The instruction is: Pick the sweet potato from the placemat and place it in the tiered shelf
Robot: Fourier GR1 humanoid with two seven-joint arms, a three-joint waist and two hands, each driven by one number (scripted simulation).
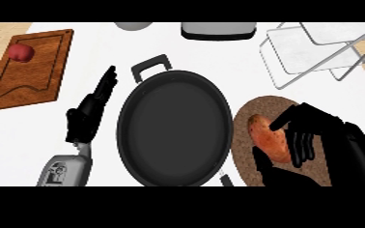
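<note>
An orange-brown sweet potato (269,137) lies on a round brown placemat (249,113) at the lower right. My right hand (308,131) lies over it from the right, its fingers curled round the potato's right side and its thumb below. The tiered shelf (314,50), a wire frame with pale plates, stands at the upper right, apart from the hand. My left hand (89,111) rests open at the left of the pan, fingers pointing up.
A large black pan (175,128) with a handle fills the middle, between both hands. A wooden cutting board (35,72) with a red apple (21,52) lies at the upper left. A grey appliance (217,30) and a grey bowl (134,25) sit at the far edge.
</note>
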